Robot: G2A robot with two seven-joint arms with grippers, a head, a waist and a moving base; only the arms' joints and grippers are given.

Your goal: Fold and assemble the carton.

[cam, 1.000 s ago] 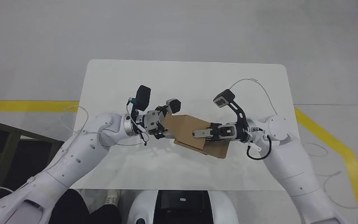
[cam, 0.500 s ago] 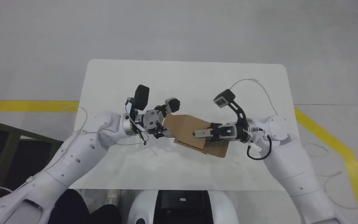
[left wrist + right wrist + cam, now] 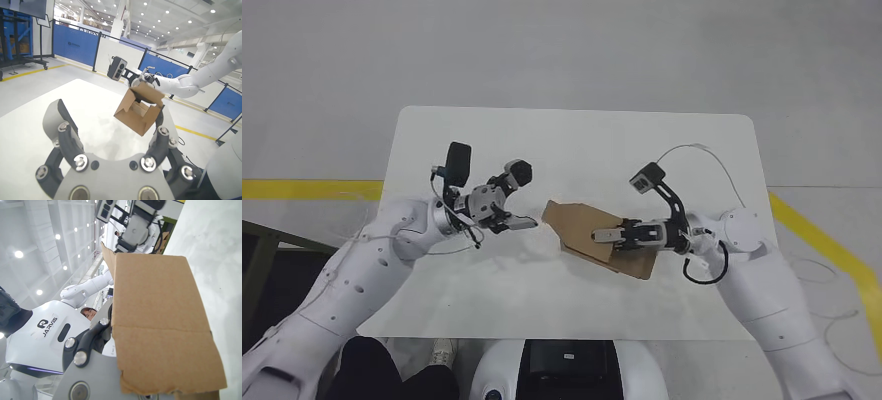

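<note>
Carton (image 3: 139, 113) in right tool (image 3: 600, 237) (end open)

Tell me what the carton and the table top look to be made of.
The carton is brown cardboard, matte, likely corrugated; creased fold lines and rough cut edges show it. The table has a smooth white top with faint grey smudges; probably laminate or painted board, though the look leaves that open.

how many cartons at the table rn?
1. The carton is held above the table's middle, clamped by the right gripper; the open left gripper is apart from it. None look hidden.
</note>
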